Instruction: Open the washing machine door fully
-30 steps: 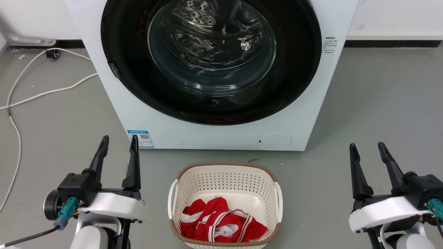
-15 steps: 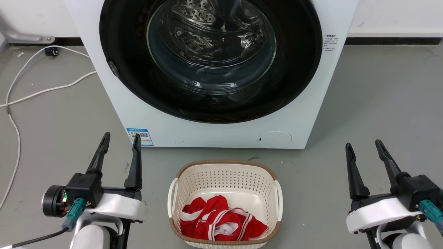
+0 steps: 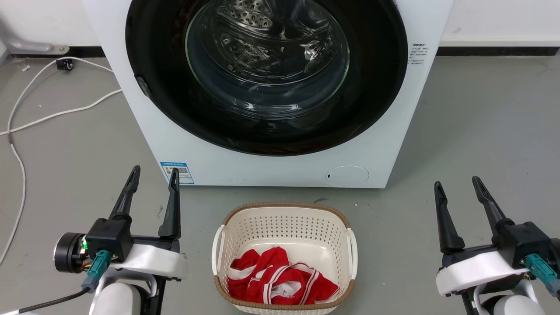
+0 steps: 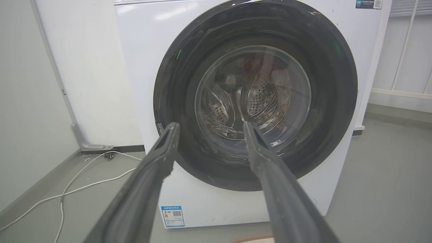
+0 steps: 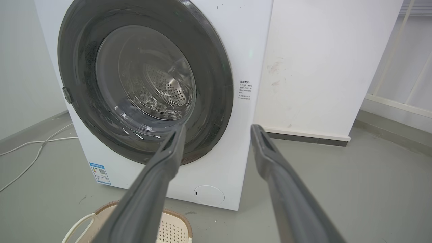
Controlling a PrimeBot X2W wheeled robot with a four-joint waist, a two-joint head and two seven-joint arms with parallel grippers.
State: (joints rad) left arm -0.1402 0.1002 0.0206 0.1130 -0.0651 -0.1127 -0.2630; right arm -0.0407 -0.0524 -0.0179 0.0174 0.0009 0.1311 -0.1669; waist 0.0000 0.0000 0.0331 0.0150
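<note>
The washing machine door (image 3: 376,87) is a big round glossy black ring with a bulging clear glass centre, lying flat against the white machine front (image 3: 144,127); the steel drum shows through the glass. It also fills the left wrist view, door (image 4: 334,84), and the right wrist view, door (image 5: 216,74). A small latch tab (image 3: 143,87) sits at its left rim. My left gripper (image 3: 154,173) stands open at the lower left, short of the machine. At the lower right my right gripper (image 3: 456,183) is open as well, with nothing between its fingers.
A cream laundry basket (image 3: 284,214) holding red-and-white cloth (image 3: 280,280) sits on the grey floor between the grippers, just before the machine. White cables (image 3: 52,118) trail over the floor at the left. A white wall (image 5: 320,67) stands right of the machine.
The camera shifted a little, so the machine sits slightly higher in the picture. Both grippers stay open in much the same places. The door has not moved.
</note>
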